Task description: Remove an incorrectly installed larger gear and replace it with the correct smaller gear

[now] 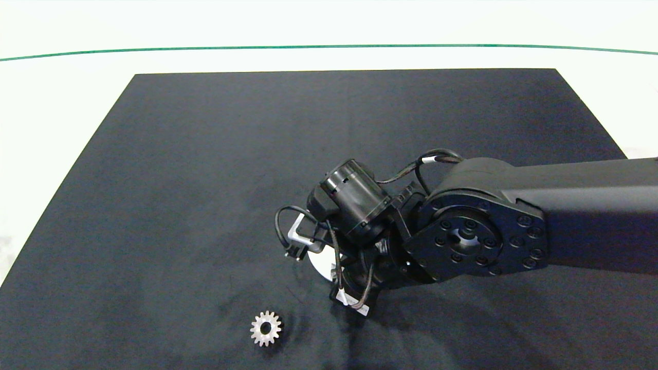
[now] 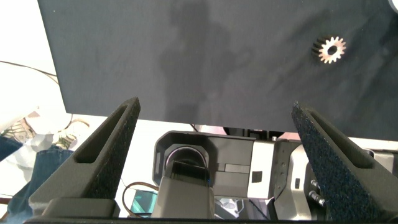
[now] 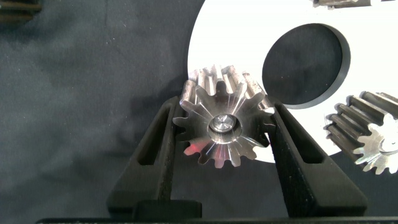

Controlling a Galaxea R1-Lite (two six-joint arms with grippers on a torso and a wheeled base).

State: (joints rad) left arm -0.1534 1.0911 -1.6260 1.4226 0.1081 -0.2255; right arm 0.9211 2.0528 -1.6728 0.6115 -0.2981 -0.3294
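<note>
Two black fingers of your right claw pinch the larger gear, which sits on a pin at the white plate edge, so removal is only beginning. The smaller gear lies loose on the dark surface, well apart, not yet installed. Another gear stands just beside. Your left claw hangs spread, off the mat.

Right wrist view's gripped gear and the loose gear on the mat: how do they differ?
The larger gear sits at the white plate, gripped by the right gripper; the smaller gear lies alone on the mat. Its hole is open; the larger's holds a pin. Both are silver.
</note>
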